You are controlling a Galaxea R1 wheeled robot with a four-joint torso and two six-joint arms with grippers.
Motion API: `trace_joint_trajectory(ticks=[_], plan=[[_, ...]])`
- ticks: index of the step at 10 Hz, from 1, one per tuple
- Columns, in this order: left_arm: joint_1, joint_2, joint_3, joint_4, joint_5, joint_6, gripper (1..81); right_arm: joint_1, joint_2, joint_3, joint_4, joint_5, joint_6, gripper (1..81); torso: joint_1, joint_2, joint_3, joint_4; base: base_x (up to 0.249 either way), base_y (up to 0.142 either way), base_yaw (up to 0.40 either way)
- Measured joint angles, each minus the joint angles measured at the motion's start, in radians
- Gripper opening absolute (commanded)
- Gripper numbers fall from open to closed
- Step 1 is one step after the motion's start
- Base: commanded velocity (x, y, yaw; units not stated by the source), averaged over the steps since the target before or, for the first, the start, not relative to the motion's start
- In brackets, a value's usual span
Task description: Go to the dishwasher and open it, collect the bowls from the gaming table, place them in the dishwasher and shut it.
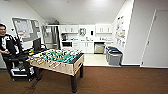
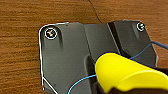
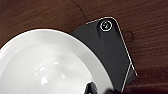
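The dishwasher is a steel-fronted unit under the white kitchen counter at the far end of the room; from here I cannot tell how its door stands. A yellow bowl hangs over the brown floor in the left wrist view, with my left gripper shut on it. A white bowl looms large in the right wrist view above the same floor, and my right gripper is shut on its rim. The gaming table is close ahead on the left.
A table-football table stands close ahead on the left. A standing person is beside a black cart at far left. Grey bins line the right wall. A pale floor strip leads to the kitchen.
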Motion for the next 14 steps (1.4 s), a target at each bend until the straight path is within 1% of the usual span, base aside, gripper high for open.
trace_joint_trajectory(ticks=[3,11,14], plan=[[0.001,-0.002,0.0,0.0,0.0,0.0,1.0,-0.003,0.0,0.001,0.0,-0.001,0.0,1.0,0.0,0.0,0.0,0.0,0.164,0.0,0.0],[0.0,-0.002,0.0,0.0,0.0,0.0,1.0,-0.006,0.002,0.001,0.0,0.0,0.0,1.0,0.0,0.0,0.0,0.0,0.157,-0.07,0.0],[0.002,0.0,0.0,0.0,0.001,0.0,1.0,-0.004,-0.003,0.0,0.0,0.001,0.0,1.0,0.0,0.0,0.0,0.0,0.153,0.0,0.0]])
